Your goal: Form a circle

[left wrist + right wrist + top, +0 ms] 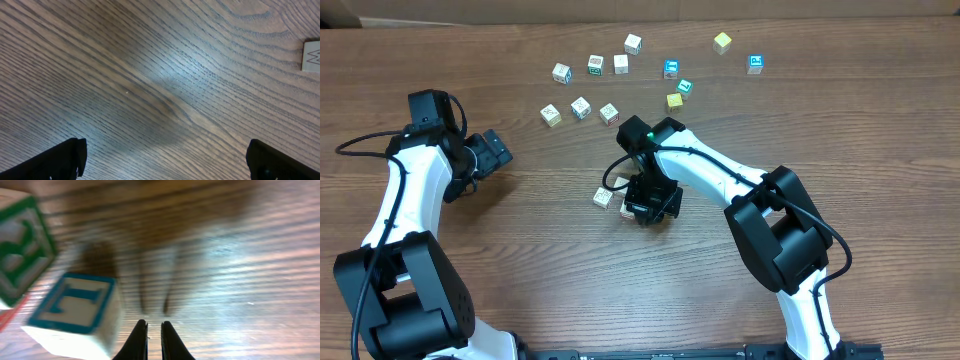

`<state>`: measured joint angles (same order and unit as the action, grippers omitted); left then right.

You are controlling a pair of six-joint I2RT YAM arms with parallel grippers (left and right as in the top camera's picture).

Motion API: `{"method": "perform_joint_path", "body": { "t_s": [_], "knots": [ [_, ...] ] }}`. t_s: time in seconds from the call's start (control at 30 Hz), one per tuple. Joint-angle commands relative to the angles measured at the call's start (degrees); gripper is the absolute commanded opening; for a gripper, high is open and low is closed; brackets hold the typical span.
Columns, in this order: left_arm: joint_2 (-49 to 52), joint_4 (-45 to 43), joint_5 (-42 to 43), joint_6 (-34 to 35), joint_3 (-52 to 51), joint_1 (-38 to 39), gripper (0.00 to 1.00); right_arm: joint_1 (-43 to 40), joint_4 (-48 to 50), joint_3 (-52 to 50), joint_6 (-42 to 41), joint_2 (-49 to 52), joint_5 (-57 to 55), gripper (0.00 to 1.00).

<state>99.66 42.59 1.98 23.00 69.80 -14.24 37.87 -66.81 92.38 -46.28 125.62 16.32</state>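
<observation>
**Overhead**
- Table (520,260): bare wood.
- Circle (604,197): centre of frame, touching or just left of the right claw (650,207). It is only a tight cluster. At least 2 cubes show and the arm hides any others, so no ring is formed yet.
- Loose cubes (580,107): 12, scattered across the upper middle, well apart from the cluster. They are presumably stock for the ring.
- Left claw (496,150): left of frame, away from all cubes, likely parked to leave the centre free.

**Left wrist**
- Left claw (165,160): released, jaws wide, tips at the 2 bottom corners with only wood between them.
- White cube (312,56): sliver at the right edge, out of reach.

**Right wrist** (blurred)
- Right claw (154,340): clenched to a slit, grasping nothing, bottom centre, low over the table.
- Blue cube (75,312): lower left, just beside the fingers.
- Green cube (20,245): upper left; cannot tell whether it touches the blue cube.
- Judgement: closed fingers set beside the cube suit nudging it into line rather than lifting it.
</observation>
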Motion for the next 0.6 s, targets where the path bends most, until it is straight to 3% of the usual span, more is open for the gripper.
{"method": "perform_joint_path", "body": {
  "t_s": [0.0, 0.37, 0.57],
  "knots": [
    [0.4, 0.0, 0.5, 0.3, 0.2, 0.1, 1.0, -1.0, -0.5, -0.3, -0.2, -1.9, -1.7, 0.09],
    [0.4, 0.0, 0.5, 0.3, 0.2, 0.1, 1.0, -1.2, -0.3, -0.3, 1.3, -1.9, -4.3, 0.12],
    [0.4, 0.0, 0.5, 0.3, 0.2, 0.1, 0.99, -1.2, 0.5, -0.3, 4.4, -1.9, -9.7, 0.24]
  ]
}}
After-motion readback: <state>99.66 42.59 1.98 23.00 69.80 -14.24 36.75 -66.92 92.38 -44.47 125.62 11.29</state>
